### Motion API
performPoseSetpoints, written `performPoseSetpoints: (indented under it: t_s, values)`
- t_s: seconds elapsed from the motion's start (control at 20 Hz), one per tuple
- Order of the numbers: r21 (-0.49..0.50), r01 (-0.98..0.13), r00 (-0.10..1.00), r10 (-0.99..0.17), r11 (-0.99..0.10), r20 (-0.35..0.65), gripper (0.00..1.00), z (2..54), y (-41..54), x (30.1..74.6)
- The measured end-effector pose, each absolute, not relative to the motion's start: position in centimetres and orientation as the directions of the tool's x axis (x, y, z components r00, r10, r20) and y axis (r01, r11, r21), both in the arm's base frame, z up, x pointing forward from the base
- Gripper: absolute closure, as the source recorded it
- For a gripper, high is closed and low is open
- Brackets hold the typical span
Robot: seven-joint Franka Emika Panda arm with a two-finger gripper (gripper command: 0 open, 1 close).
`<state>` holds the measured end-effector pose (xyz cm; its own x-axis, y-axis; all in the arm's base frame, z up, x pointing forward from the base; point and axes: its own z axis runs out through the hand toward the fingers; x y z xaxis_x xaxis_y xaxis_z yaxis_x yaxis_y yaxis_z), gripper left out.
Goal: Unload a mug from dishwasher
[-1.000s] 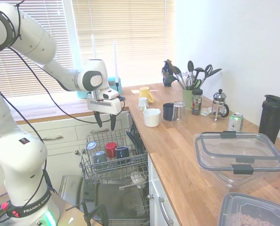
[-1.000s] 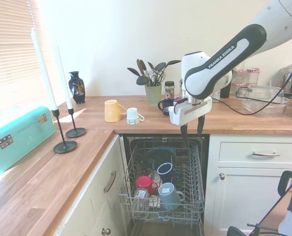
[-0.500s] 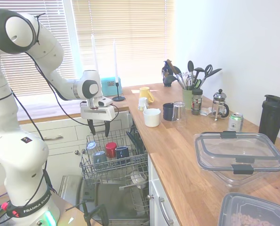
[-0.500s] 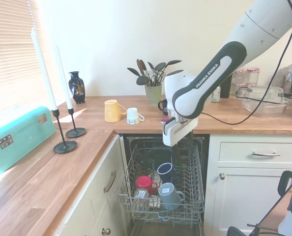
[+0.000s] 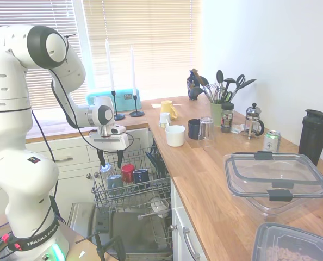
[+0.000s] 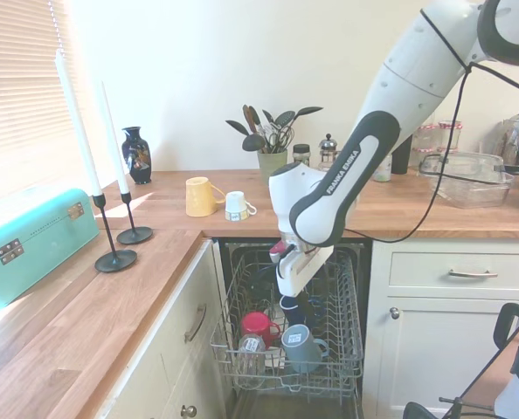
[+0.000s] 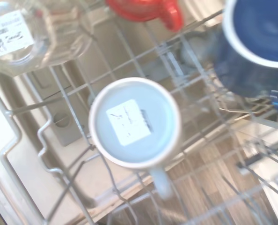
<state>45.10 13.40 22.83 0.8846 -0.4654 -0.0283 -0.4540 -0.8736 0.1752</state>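
The mug (image 5: 114, 182) is slate grey-blue and stands upside down in the dishwasher's pulled-out wire rack (image 5: 133, 199), near its front. In the wrist view the mug (image 7: 134, 123) shows its base with a white sticker, its handle pointing away from the red mug. My gripper (image 5: 110, 159) hangs open just above the rack, over the mug, with nothing between its fingers. In the second exterior view the mug (image 6: 301, 346) sits below the gripper's hand.
A red mug (image 5: 128, 172), a navy mug (image 5: 141, 175) and a clear glass (image 5: 104, 169) share the rack. The dishwasher door (image 5: 130, 235) lies dropped open below. Cups, a utensil pot and containers stand on the wooden counter (image 5: 216, 179) to the right.
The arm has swung away from the counter edge and come down, so the open gripper now hangs low over the rack's mugs. The mugs have not moved.
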Motion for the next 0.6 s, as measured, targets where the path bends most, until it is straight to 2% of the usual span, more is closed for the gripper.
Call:
performPoseSetpoints:
  t_s: [0.6]
  values:
    - [0.187,-0.385,0.91,-0.406,-0.904,-0.084,0.0,15.8,13.6,44.3]
